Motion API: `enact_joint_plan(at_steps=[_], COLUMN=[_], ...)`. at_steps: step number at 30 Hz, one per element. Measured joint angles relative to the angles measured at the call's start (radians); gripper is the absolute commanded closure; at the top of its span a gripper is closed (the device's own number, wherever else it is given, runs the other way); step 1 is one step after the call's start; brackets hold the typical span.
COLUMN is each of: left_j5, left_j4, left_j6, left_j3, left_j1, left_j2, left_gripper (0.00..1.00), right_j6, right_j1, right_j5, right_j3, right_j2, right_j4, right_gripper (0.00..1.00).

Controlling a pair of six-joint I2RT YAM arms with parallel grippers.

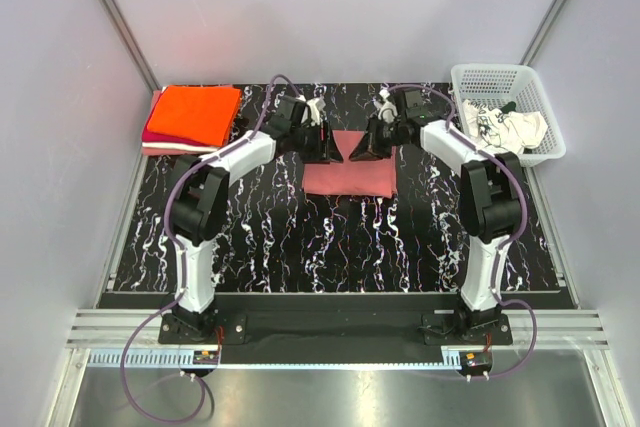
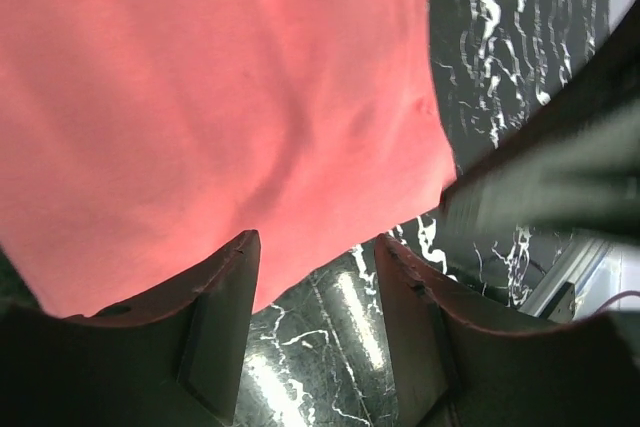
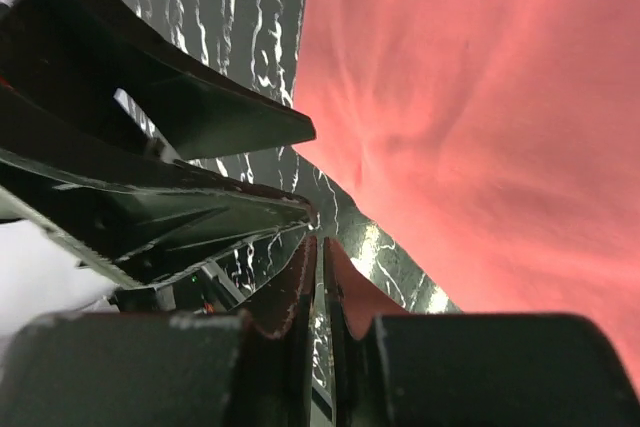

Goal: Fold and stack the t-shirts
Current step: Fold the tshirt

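Observation:
A dusty rose-red t-shirt (image 1: 348, 177) lies folded flat in the middle of the black marbled table; it also shows in the left wrist view (image 2: 200, 97) and the right wrist view (image 3: 480, 97). My left gripper (image 1: 329, 147) is open and empty, with its fingertips (image 2: 243, 247) above the middle of the shirt. My right gripper (image 1: 360, 147) is shut on nothing above the middle of the shirt, close to the left one. An orange t-shirt (image 1: 197, 112) lies folded on a magenta one (image 1: 155, 137) at the far left. A white printed t-shirt (image 1: 505, 129) lies in the basket.
The white plastic mesh basket (image 1: 480, 77) stands at the far right corner of the table. The two grippers nearly touch tip to tip over the middle of the shirt. White walls enclose the table (image 1: 300, 237) on three sides.

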Motion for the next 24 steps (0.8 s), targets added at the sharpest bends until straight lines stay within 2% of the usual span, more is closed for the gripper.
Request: enact_joint_plan(at_steps=[7, 12, 13, 15, 20, 24], left_j5=[-0.036, -0.047, -0.047, -0.050, -0.067, -0.028], left_j4=[-0.042, -0.091, -0.101, -0.120, -0.165, -0.180], left_j6=[-0.003, 0.000, 0.005, 0.021, 0.067, 0.107], left_j3=[-0.019, -0.031, -0.031, -0.028, -0.027, 0.008], left_j1=[0.027, 0.048, 0.052, 0.060, 0.091, 0.142], left_j2=[0.032, 0.062, 0.062, 0.054, 0.003, 0.000], left_gripper=[0.49, 0.48, 0.47, 0.43, 0.39, 0.38], right_j6=[-0.022, -0.028, -0.029, -0.033, -0.066, -0.108], right_j1=[0.003, -0.027, -0.031, -0.037, -0.045, -0.075], right_j5=[-0.006, 0.013, 0.019, 0.051, 0.153, 0.217], right_j3=[-0.046, -0.100, -0.109, -0.145, -0.219, -0.222], right_j2=[0.122, 0.129, 0.116, 0.059, -0.130, -0.182], right_j4=[0.014, 0.005, 0.005, 0.004, -0.015, -0.022], right_gripper=[0.90, 0.89, 0.83, 0.78, 0.48, 0.40])
